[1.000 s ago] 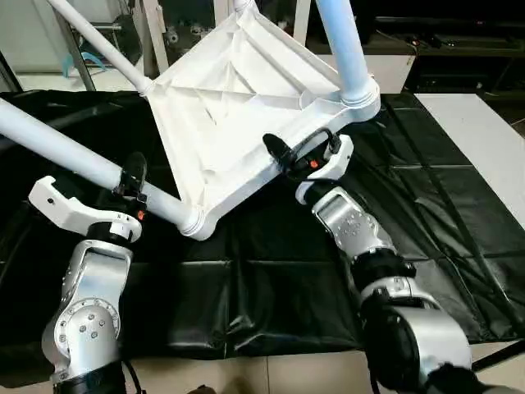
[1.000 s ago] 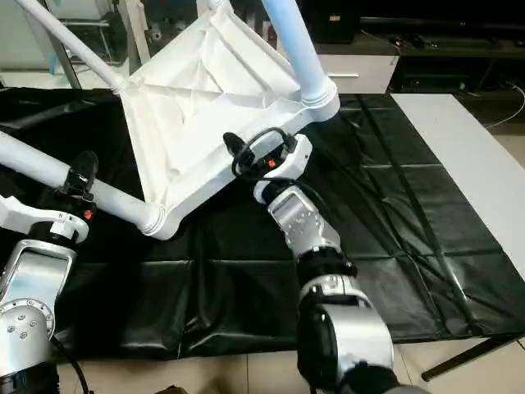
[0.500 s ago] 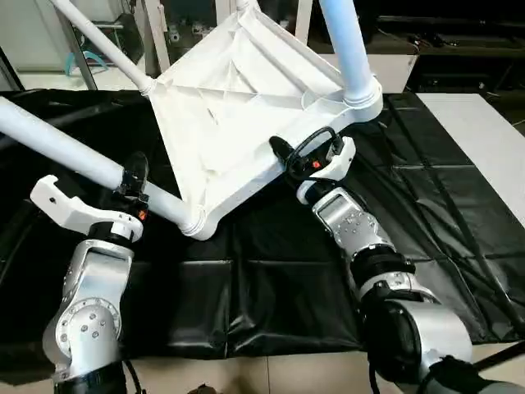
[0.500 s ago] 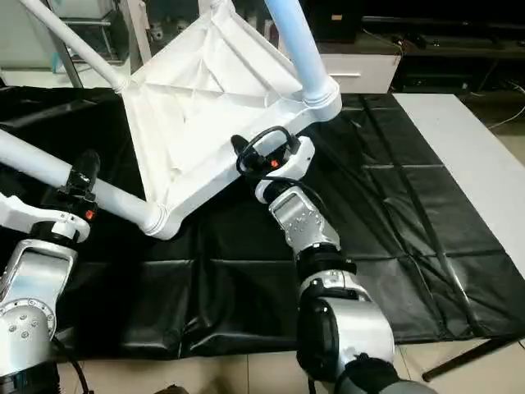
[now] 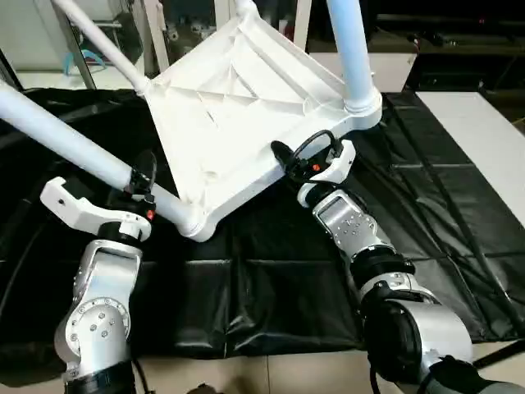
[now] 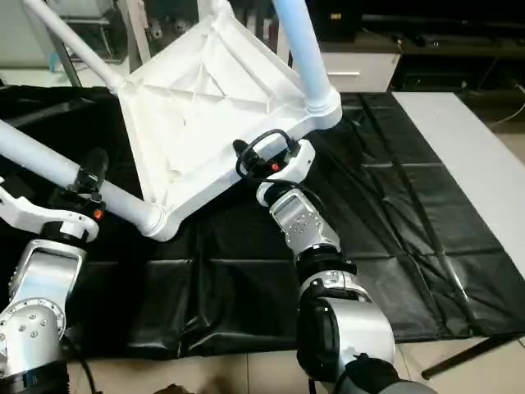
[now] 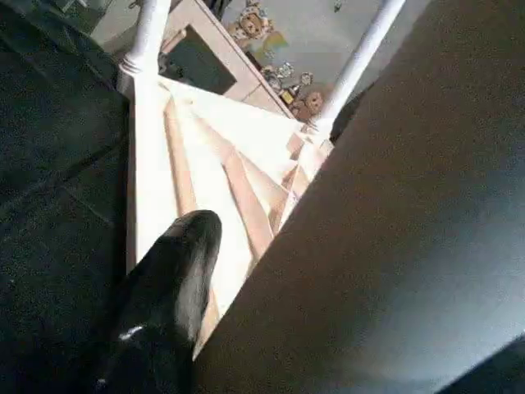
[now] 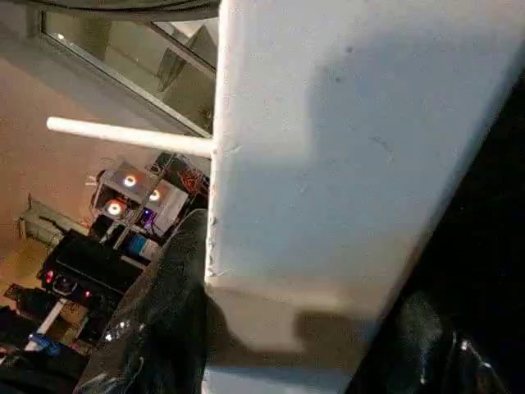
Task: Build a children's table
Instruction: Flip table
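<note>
**A:** From the head views, where does the piece sit?

**B:** The tabletop [image 5: 238,107] is tipped up on the black surface [image 5: 271,287], ribbed underside towards me, with legs already in its sockets. My left gripper [image 5: 135,185] straddles the near leg [image 5: 66,139] just above the corner socket [image 5: 195,223]. My right gripper [image 5: 305,158] is on the tabletop's near edge.

**A:** And the left wrist view?

**B:** One black finger [image 7: 176,271] lies beside the leg, with the ribs [image 7: 197,164] beyond it. I cannot tell whether those jaws pinch the leg or stand loose around it.

**A:** The right wrist view?

**B:** The white rim [image 8: 328,164] runs between my jaws and a finger [image 8: 164,312] is pressed against it. I am pinching the tabletop's edge.

**A:** So how do you do this step well?

**B:** I judge it is about moving the whole table. I hold the rim and move it together with the leg, so the table shifts as one piece. I keep the left grip near the socket, because leverage from farther out could twist the tabletop out of my right jaws.
</note>
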